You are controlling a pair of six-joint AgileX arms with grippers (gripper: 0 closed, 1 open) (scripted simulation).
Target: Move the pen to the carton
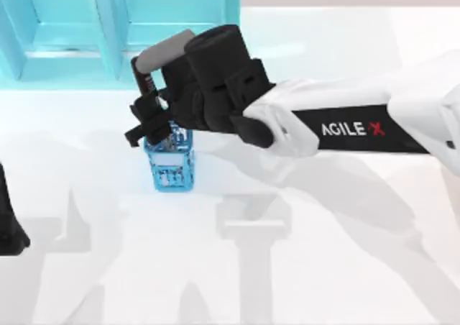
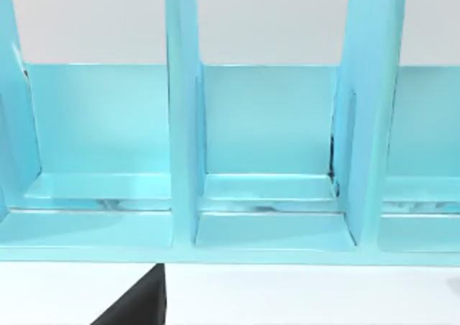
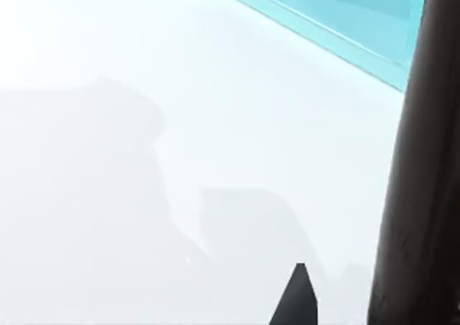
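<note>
The right pincer [image 1: 147,116] is held over the blue mesh cup [image 1: 171,163]; its grip cannot be told. The pen is probably hidden beneath it. If held, it should be lowered straight down into the cup.

Top view: overhead, looking down on white table [image 1: 302,267]; turquoise rack [image 1: 65,30] at 11 o'clock.
Left wrist view: level, close, facing rack compartments [image 2: 266,145].
Right wrist view: low, near tabletop [image 3: 144,124].
Shared: rack, table.
</note>
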